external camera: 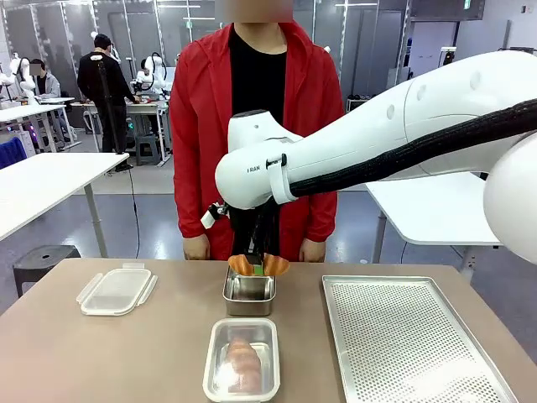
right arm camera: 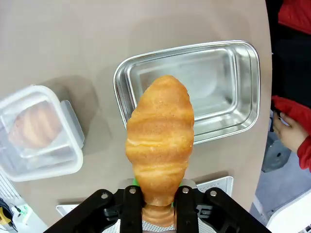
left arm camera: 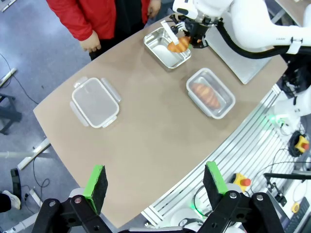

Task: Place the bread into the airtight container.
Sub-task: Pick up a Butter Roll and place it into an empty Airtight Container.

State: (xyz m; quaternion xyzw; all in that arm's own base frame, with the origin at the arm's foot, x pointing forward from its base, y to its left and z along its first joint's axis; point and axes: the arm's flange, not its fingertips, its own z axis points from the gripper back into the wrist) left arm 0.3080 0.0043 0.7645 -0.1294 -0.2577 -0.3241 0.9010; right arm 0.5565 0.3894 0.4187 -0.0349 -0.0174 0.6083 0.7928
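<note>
item: bread (right arm camera: 160, 141), pinched at its lower end in our right gripper's (right arm camera: 156, 199) narrow fingers, long axis running straight out from them, hanging over the steel tray (right arm camera: 233, 73). the container (right arm camera: 48, 170) (another piece (right arm camera: 34, 128) lies in it) sits just beside the tray on our side, but we judge the carry goes down into the tray. left gripper (left arm camera: 155, 180): wide, empty, high above the table (left arm camera: 146, 136).

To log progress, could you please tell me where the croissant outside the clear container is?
The croissant is gripped by the right gripper just over the steel tray, at the table's far middle, beyond the clear container.
</note>
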